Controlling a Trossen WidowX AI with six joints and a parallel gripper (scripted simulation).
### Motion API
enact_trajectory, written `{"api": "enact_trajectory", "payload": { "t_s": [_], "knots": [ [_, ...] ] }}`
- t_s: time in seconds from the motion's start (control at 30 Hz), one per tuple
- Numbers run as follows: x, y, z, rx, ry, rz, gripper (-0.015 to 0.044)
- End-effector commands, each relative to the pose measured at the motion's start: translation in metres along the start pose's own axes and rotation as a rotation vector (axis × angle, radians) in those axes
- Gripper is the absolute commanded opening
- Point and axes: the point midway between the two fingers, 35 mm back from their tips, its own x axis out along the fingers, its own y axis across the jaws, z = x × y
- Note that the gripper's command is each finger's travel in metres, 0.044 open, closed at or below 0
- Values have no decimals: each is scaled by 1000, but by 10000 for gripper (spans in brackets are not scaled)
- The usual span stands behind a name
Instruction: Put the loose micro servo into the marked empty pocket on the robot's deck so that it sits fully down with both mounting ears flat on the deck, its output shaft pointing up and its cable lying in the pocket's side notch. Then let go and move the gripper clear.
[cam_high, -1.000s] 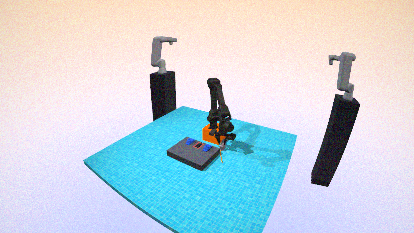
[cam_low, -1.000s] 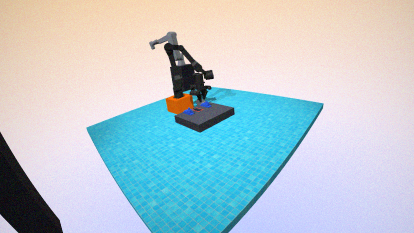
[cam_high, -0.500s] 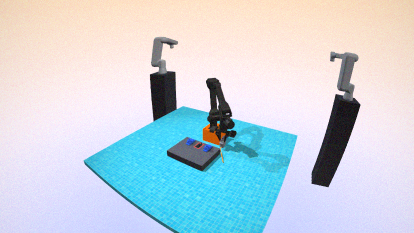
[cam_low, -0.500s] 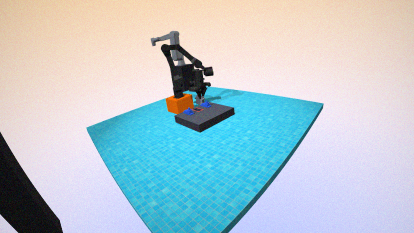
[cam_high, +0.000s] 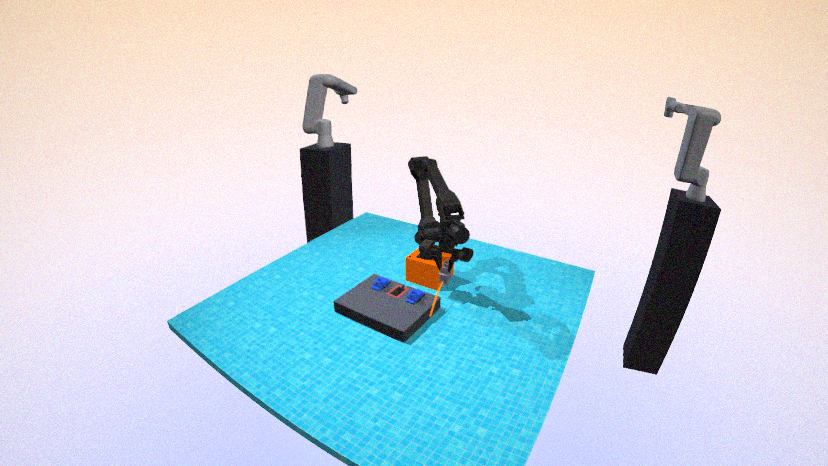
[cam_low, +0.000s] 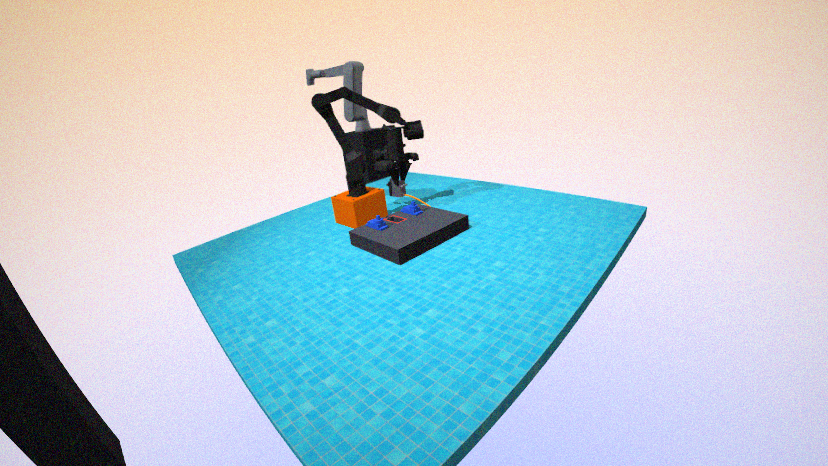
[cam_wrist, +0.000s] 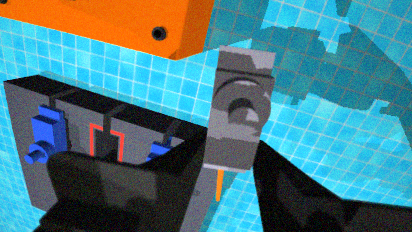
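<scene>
The loose grey micro servo (cam_high: 445, 274) (cam_low: 396, 189) (cam_wrist: 239, 110) is between the fingertips of my gripper (cam_high: 444, 268) (cam_low: 398, 181) (cam_wrist: 230, 141), which is shut on it. The servo is held off the table just beyond the deck's right end in the top view. Its round output shaft faces up toward the wrist camera. The orange cable (cam_high: 436, 299) (cam_low: 418, 200) (cam_wrist: 219, 185) trails from one end, down beside the deck. The dark grey deck (cam_high: 376, 312) (cam_low: 428, 225) (cam_wrist: 22, 150) has a red-outlined pocket (cam_wrist: 91, 141), open and empty, partly hidden by a finger in the wrist view.
Two blue servos (cam_high: 380, 283) (cam_high: 414, 296) sit in the deck on either side of the pocket. The orange base block (cam_high: 421, 270) (cam_low: 359, 209) (cam_wrist: 110, 27) stands close behind the deck. Two grey arms on black pillars (cam_high: 326, 191) (cam_high: 672, 283) stand beyond the table.
</scene>
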Motion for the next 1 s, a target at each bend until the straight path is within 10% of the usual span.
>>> {"api": "enact_trajectory", "payload": {
  "t_s": [0.0, 0.97],
  "knots": [
    [-3, 1, 1, 5, 5, -9, 0],
    [-4, 30, -51, 1, 1, 24, 0]
  ]
}}
